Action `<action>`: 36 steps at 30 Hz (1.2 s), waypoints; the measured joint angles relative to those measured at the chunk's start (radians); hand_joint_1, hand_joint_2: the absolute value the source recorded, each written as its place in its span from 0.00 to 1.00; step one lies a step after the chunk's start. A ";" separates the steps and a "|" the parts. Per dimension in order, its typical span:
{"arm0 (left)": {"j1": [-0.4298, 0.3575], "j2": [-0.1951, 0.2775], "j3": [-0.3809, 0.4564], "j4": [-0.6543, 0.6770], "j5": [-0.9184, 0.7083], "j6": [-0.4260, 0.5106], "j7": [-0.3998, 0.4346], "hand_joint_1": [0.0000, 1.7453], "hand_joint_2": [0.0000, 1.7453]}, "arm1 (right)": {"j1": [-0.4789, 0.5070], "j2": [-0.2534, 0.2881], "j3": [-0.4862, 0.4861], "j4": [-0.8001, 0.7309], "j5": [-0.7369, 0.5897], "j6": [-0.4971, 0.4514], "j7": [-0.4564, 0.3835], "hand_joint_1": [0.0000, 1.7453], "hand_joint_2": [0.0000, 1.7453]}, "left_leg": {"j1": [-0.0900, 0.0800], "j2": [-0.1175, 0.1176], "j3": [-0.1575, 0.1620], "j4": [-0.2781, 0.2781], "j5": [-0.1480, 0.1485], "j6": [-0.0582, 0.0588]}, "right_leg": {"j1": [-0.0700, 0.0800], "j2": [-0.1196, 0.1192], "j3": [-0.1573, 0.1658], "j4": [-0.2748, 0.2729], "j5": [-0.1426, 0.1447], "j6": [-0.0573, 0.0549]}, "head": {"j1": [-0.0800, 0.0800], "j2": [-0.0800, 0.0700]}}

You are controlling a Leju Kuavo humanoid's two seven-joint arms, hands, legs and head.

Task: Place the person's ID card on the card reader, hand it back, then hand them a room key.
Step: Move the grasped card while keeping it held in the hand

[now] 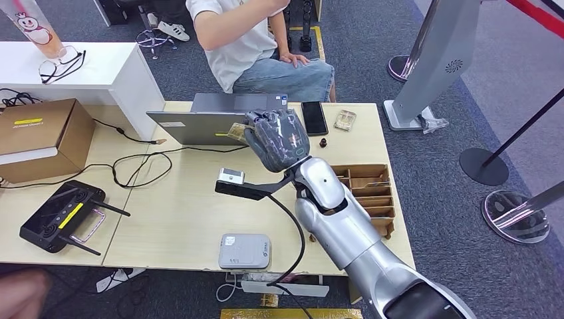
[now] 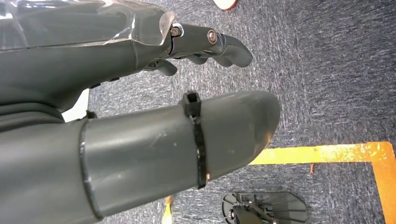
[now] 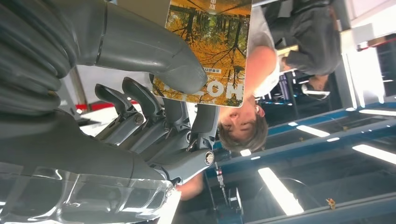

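One card [image 3: 210, 46], printed with autumn trees, is pinched in your right hand [image 1: 276, 138] between the thumb and the darker fingers, and the hand is lifted over the far side of the desk [image 1: 179, 212], near the open laptop [image 1: 206, 123] and toward the seated person [image 1: 256, 46]. I judge this is a hand-over step, though I cannot tell if the card is the ID or the room key. Keep the pinch firm until the person takes hold, and present the free end of the card toward them, because the thumb covers much of one corner. The card reader [image 1: 245, 250] lies at the near edge of the desk, well apart from the hand. Room for moving is good above the middle of the desk, but a phone [image 1: 314, 117] lies just beside the hand, and the wooden tray [image 1: 369, 193] at the right edge sits beside your forearm. Your left hand [image 2: 140, 140] hangs over the carpet with fingers loosely apart, holding nothing.
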 joint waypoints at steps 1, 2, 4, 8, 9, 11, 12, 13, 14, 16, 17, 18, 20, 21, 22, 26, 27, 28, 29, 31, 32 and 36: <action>0.000 0.000 0.000 0.000 0.001 0.000 0.000 0.00 0.00 | 0.001 0.000 0.000 -0.007 -0.016 0.010 -0.007 1.00 1.00 | 0.000 0.000 0.000 0.000 0.000 0.000 | 0.000 0.000 0.000 0.000 0.000 0.000 | 0.000 0.000; 0.000 0.000 0.000 0.000 0.001 0.000 0.000 0.00 0.00 | 0.002 0.000 0.000 -0.016 -0.031 0.023 -0.014 1.00 1.00 | 0.000 0.000 0.000 0.000 0.000 0.000 | 0.000 0.000 0.000 0.000 0.000 0.000 | 0.000 0.000; 0.000 0.001 0.000 0.000 0.003 -0.001 0.000 0.00 0.00 | 0.004 -0.001 0.000 -0.036 -0.055 0.048 -0.025 1.00 1.00 | 0.000 0.000 0.000 0.000 0.000 0.000 | 0.000 0.000 0.000 0.000 0.000 0.000 | 0.000 0.000; 0.000 0.002 0.000 0.000 0.003 -0.001 0.000 0.00 0.00 | 0.005 -0.001 0.000 -0.060 -0.070 0.058 -0.031 1.00 1.00 | 0.000 0.000 0.000 0.000 0.000 0.000 | 0.000 0.000 -0.001 0.000 0.000 0.000 | 0.000 0.000; 0.000 0.002 0.000 0.000 0.003 -0.001 0.000 0.00 0.00 | 0.006 -0.001 0.000 -0.064 -0.070 0.058 -0.032 1.00 1.00 | 0.000 0.000 0.000 0.000 0.000 0.000 | 0.000 0.000 -0.001 0.000 0.000 0.000 | 0.000 0.000; 0.000 0.002 0.000 0.000 0.003 -0.001 0.000 0.00 0.00 | 0.006 -0.001 0.000 -0.069 -0.071 0.058 -0.032 1.00 1.00 | 0.000 0.000 0.000 0.000 0.000 0.000 | 0.000 0.000 -0.001 0.000 0.000 0.000 | 0.000 0.000; 0.000 0.003 0.000 0.000 0.003 -0.001 0.000 0.00 0.00 | 0.006 -0.001 0.000 -0.072 -0.072 0.060 -0.032 1.00 1.00 | 0.000 0.000 0.000 0.000 0.000 0.000 | 0.000 0.000 -0.001 0.000 0.000 0.000 | 0.000 0.000; 0.000 0.003 0.000 0.000 0.003 -0.001 0.000 0.00 0.00 | 0.006 -0.001 0.000 -0.074 -0.077 0.067 -0.034 1.00 1.00 | 0.000 0.000 0.000 0.000 0.000 0.000 | 0.000 0.000 -0.001 0.000 0.000 0.000 | 0.000 0.000; 0.000 0.003 0.000 0.000 0.003 -0.002 0.000 0.00 0.00 | 0.007 -0.001 0.000 -0.078 -0.088 0.080 -0.038 1.00 1.00 | 0.000 0.000 0.000 0.000 0.000 0.000 | 0.000 0.000 -0.001 0.000 0.000 0.000 | 0.000 0.000; 0.000 0.003 0.000 0.000 0.003 -0.002 0.000 0.00 0.00 | 0.011 -0.003 0.000 -0.093 -0.129 0.128 -0.051 1.00 1.00 | 0.000 0.000 0.000 0.000 0.000 0.000 | 0.000 0.000 -0.001 0.000 0.000 0.000 | 0.000 0.000; 0.000 0.003 0.000 0.000 0.003 -0.002 0.000 0.00 0.00 | 0.016 -0.005 0.000 -0.104 -0.158 0.160 -0.058 1.00 1.00 | 0.000 0.000 0.000 0.000 0.000 0.000 | 0.000 0.000 -0.001 0.000 0.000 0.000 | 0.000 0.000; 0.000 0.003 0.000 0.000 0.003 -0.002 -0.001 0.00 0.00 | 0.021 -0.007 0.000 -0.116 -0.192 0.195 -0.065 1.00 1.00 | 0.000 0.000 0.000 0.000 0.000 0.000 | 0.000 0.000 -0.001 0.000 0.000 0.000 | 0.000 0.000; 0.000 0.003 0.000 0.000 0.004 -0.003 -0.005 0.00 0.00 | 0.032 -0.012 0.001 -0.140 -0.267 0.271 -0.078 1.00 1.00 | 0.000 0.000 0.000 0.000 0.000 0.000 | 0.000 0.000 -0.001 0.000 0.000 0.000 | 0.000 0.000; 0.000 0.003 0.000 0.000 0.005 -0.004 -0.007 0.00 0.00 | 0.037 -0.014 0.001 -0.151 -0.306 0.310 -0.084 1.00 1.00 | 0.000 0.000 0.000 0.000 0.000 0.000 | 0.000 0.000 -0.001 0.000 0.000 0.000 | 0.000 0.000; 0.000 0.003 0.000 0.000 0.005 -0.005 -0.008 0.00 0.00 | 0.041 -0.017 0.002 -0.160 -0.346 0.348 -0.090 1.00 1.00 | 0.000 0.000 0.000 0.000 0.000 0.000 | 0.000 0.000 -0.001 0.000 0.000 0.000 | 0.000 0.000; 0.000 0.003 0.000 0.000 0.004 -0.009 -0.010 0.00 0.00 | 0.050 -0.028 0.008 -0.174 -0.496 0.498 -0.110 1.00 1.00 | 0.000 0.000 0.000 0.000 0.000 0.000 | 0.000 0.000 -0.001 0.000 0.000 0.000 | 0.000 0.000; 0.000 0.003 0.000 0.000 0.003 -0.010 -0.010 0.00 0.00 | 0.051 -0.031 0.010 -0.174 -0.524 0.525 -0.113 1.00 1.00 | 0.000 0.000 0.000 0.000 0.000 0.000 | 0.000 0.000 -0.001 0.000 0.000 0.000 | 0.000 0.000; 0.000 0.003 0.000 0.000 0.003 -0.011 -0.010 0.00 0.00 | 0.051 -0.035 0.011 -0.173 -0.549 0.548 -0.116 1.00 1.00 | 0.000 0.000 0.000 0.000 0.000 0.000 | 0.000 0.000 -0.001 0.000 0.000 0.000 | 0.000 0.000; 0.000 0.002 0.000 0.000 0.002 -0.011 -0.010 0.00 0.00 | 0.052 -0.038 0.013 -0.171 -0.572 0.571 -0.119 1.00 1.00 | 0.000 0.000 0.000 0.000 0.000 0.000 | 0.000 0.000 -0.001 0.000 0.000 0.000 | 0.000 0.000; 0.000 0.002 0.000 0.000 0.001 -0.011 -0.009 0.00 0.00 | 0.054 -0.043 0.017 -0.167 -0.615 0.617 -0.124 1.00 1.00 | 0.000 0.000 0.000 0.000 0.000 0.000 | 0.000 0.000 -0.001 0.000 0.000 0.000 | 0.000 0.000; 0.000 0.002 0.000 0.000 0.000 -0.011 -0.009 0.00 0.00 | 0.055 -0.046 0.019 -0.164 -0.635 0.637 -0.124 1.00 1.00 | 0.000 0.000 0.000 0.000 0.000 0.000 | 0.000 0.000 -0.001 0.000 0.000 0.000 | 0.000 0.000; 0.000 0.002 0.000 0.000 -0.002 -0.011 -0.006 0.00 0.00 | 0.058 -0.057 0.031 -0.156 -0.686 0.694 -0.121 1.00 1.00 | 0.000 0.000 0.000 0.000 0.000 0.000 | 0.000 0.001 -0.001 0.000 0.000 0.000 | 0.000 0.000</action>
